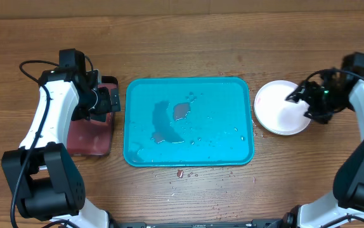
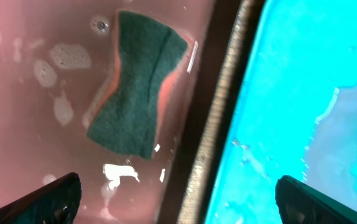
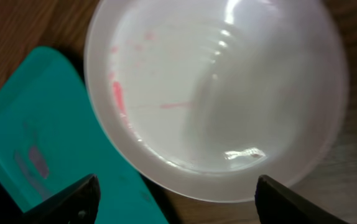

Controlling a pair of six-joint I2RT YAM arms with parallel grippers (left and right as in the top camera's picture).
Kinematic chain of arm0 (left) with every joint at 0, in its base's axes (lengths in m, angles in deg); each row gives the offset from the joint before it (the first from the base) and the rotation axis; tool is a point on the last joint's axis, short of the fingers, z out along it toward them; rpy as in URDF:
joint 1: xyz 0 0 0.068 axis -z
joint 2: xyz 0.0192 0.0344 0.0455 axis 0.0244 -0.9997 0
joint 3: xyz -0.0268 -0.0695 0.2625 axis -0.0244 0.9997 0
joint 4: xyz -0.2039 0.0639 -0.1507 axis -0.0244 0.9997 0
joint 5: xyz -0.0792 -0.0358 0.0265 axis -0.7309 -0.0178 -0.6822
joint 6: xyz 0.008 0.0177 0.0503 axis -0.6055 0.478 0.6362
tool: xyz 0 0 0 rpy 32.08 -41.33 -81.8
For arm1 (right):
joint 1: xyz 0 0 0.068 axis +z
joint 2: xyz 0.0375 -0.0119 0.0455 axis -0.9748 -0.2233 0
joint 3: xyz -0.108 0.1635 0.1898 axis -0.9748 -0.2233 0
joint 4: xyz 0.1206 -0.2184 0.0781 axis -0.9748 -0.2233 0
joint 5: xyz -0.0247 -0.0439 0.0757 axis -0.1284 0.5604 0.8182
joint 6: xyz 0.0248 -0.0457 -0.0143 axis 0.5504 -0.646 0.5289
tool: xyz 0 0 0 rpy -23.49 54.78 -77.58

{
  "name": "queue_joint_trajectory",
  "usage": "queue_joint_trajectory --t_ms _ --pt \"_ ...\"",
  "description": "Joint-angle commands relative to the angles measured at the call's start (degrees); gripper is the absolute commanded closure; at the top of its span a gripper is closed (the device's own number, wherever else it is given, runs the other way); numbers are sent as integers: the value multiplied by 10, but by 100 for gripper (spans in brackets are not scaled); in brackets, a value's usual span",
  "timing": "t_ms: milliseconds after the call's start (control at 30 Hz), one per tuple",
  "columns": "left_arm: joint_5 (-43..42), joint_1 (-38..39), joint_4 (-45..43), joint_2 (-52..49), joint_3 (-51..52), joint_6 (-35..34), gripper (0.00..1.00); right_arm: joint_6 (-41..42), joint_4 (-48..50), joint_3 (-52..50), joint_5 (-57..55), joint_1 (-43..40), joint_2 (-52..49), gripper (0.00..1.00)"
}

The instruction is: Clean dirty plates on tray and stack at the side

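The right gripper (image 3: 180,202) hangs with fingers spread and empty over the white plate (image 3: 216,87). The plate sits on the table (image 3: 17,31) just beside the tray (image 3: 35,124), with faint red streaks inside. It is likely light, stiff and wet-slick, and the raised rim looks the best hold. The left gripper (image 2: 181,199), likewise spread, hovers above a sponge (image 2: 135,93) in pink water (image 2: 17,124). No writing shows.

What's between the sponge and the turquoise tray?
Between sponge and turquoise tray: pinkish liquid and the small tray's dark rim, per the left wrist view.
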Motion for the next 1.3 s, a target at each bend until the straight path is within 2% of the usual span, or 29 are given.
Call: queue_joint_trajectory --t_ms 0,167,267,400,600,800,967,1100,1267 --pt "-26 -4 19 23 -38 -1 0 -61 3 40 22 64 14 11" --pt "-26 -4 56 45 -40 14 0 -51 -28 88 -98 146 17 5" --pt "-34 -4 89 60 -38 23 0 -42 -40 90 -109 165 30 0" --pt "-37 -4 98 110 -6 36 0 -28 -62 84 -109 170 61 0" --pt "-45 -4 32 246 91 47 0 -28 -32 25 -128 170 167 0" --pt "-64 -4 -57 434 200 55 1 -28 48 -98 -149 170 353 0" --pt "-54 -4 -85 582 265 31 0 -28 52 -152 -172 169 478 0" --pt "-50 -4 -79 635 268 31 0 -28 50 -152 -172 169 520 0" --pt "-50 -4 -76 641 268 31 0 -28 50 -152 -172 169 527 0"
